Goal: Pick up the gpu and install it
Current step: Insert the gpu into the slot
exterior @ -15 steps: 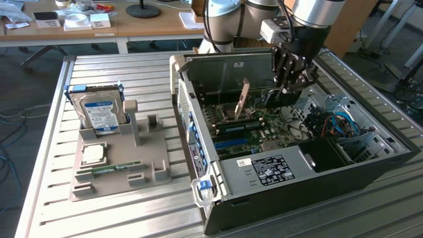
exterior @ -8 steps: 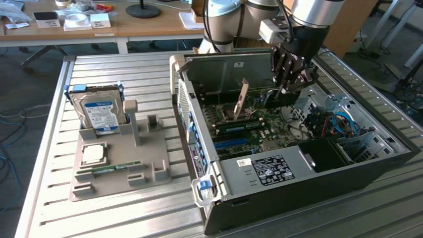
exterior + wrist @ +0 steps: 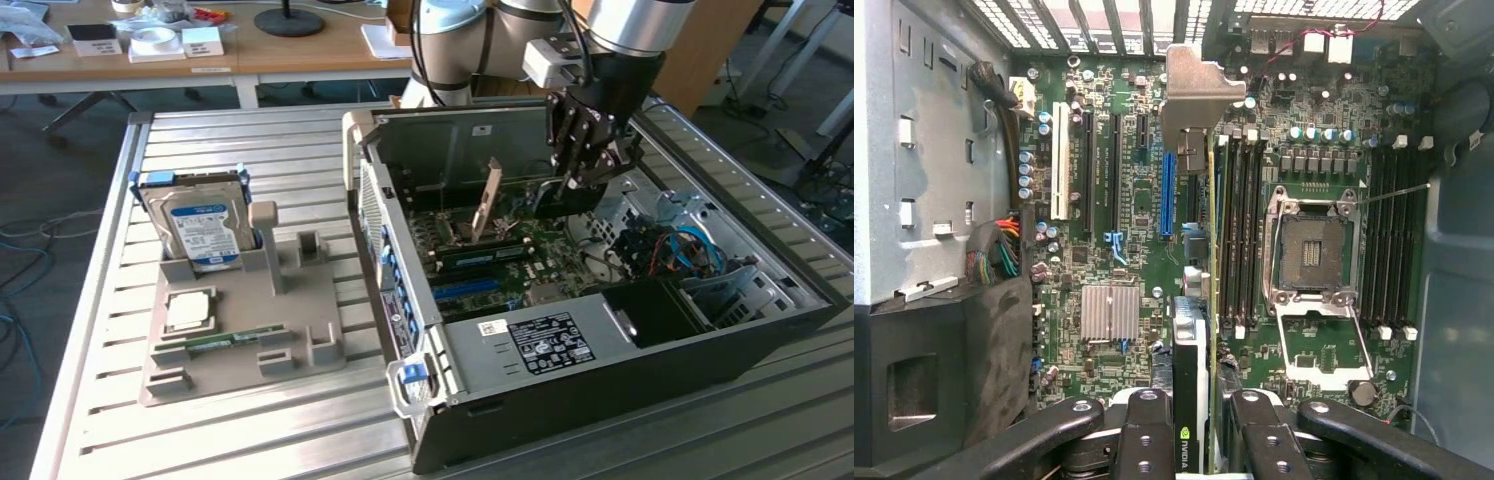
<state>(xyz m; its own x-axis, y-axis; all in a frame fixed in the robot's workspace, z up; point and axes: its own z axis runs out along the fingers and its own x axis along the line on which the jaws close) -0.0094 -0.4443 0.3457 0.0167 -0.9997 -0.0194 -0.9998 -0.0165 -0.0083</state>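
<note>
Gpu (image 3: 1190,350) in grip, inside open computer case (image 3: 601,380).
Gripper (image 3: 1199,430) pinches the gpu edge-on over the motherboard (image 3: 1114,250), in the far part of the case; seating in slot cannot be told.

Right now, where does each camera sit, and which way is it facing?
Exterior view: off the arm, raised beside the table, looking down into the open computer case; the arm and end effector show.
Wrist view: on the wrist, looking along the end effector onto the motherboard; its fingers show, gripping the gpu.
Shared: the motherboard inside the case.
</note>
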